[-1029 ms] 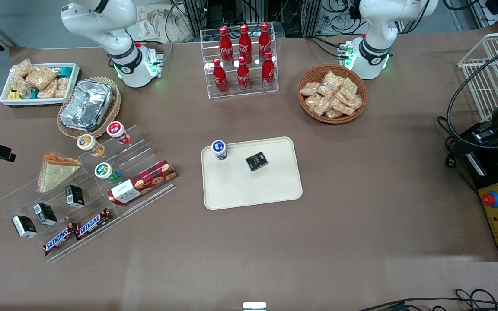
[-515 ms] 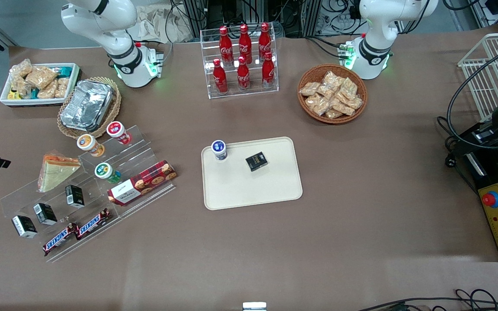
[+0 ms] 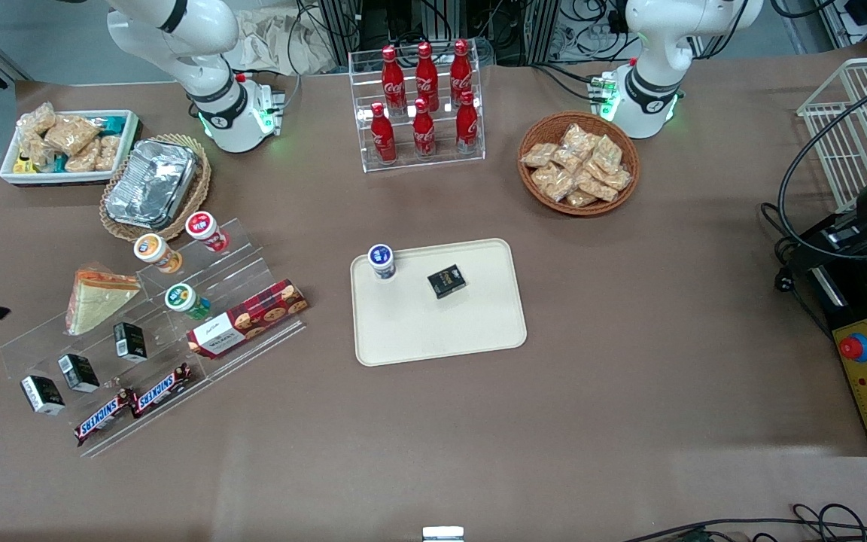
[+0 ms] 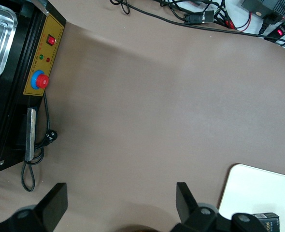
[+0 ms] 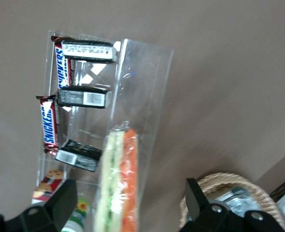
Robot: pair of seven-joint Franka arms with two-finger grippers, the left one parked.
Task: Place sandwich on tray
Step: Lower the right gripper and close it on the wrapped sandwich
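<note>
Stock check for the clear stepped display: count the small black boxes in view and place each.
4. Three small black boxes stand in a row on the clear acrylic stepped display; one lies on the cream rectangular tray. The claw hangs open above the display.

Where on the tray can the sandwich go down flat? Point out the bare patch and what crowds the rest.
The tray is bare on its half nearer the front camera. Its farther half holds a blue-lidded cup and a black box. The gripper, open, hovers over the sandwich on the crowded acrylic rack.
</note>
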